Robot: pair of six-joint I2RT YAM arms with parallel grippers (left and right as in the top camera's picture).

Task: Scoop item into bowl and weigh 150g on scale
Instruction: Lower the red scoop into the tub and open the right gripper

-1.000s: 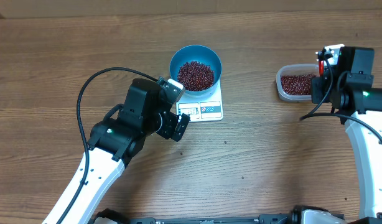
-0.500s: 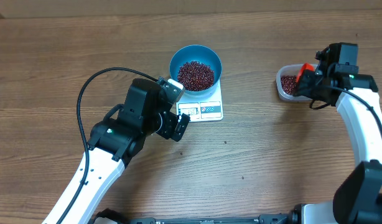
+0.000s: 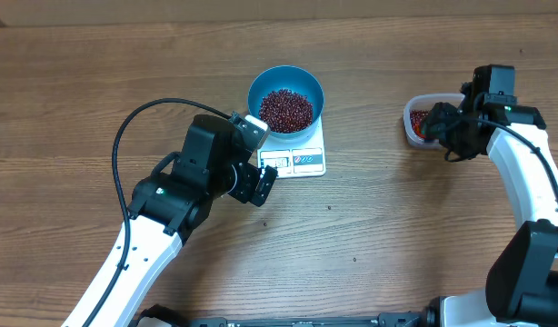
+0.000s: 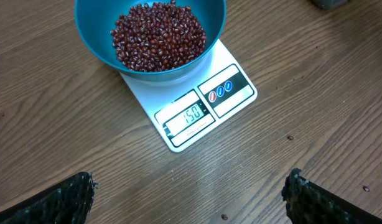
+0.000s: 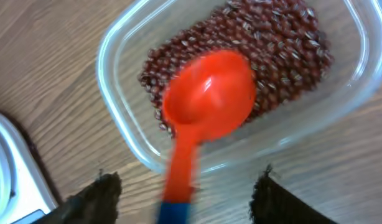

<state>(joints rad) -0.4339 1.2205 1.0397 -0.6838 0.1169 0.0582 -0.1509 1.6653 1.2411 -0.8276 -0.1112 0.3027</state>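
Overhead view puts the blue bowl [image 3: 257,89] on the white scale [image 3: 306,162] in the upper middle of the frame. The bowl is heaped with dark red-brown beans [image 3: 286,109], and the scale's panel faces the bottom edge. In the left wrist view the display [image 4: 190,116] reads 150, and the bowl covers the far part of the platform. The left end effector [image 3: 264,181] hovers just below and left of the scale. Its fingers [image 4: 66,200] are spread wide at the bottom corners of its own camera's frame, released and holding nothing. At the right of the overhead frame a clear container [image 3: 409,123] with more beans rests on the wooden surface [image 3: 370,227], well apart from the scale. The right end effector [image 3: 440,127] hangs over it. The right wrist view shows an orange-red spoon [image 5: 209,102] with its scoop on the container's beans. Its blurred handle lies between the fingers [image 5: 97,196], which stand wide apart on either side of it, released.
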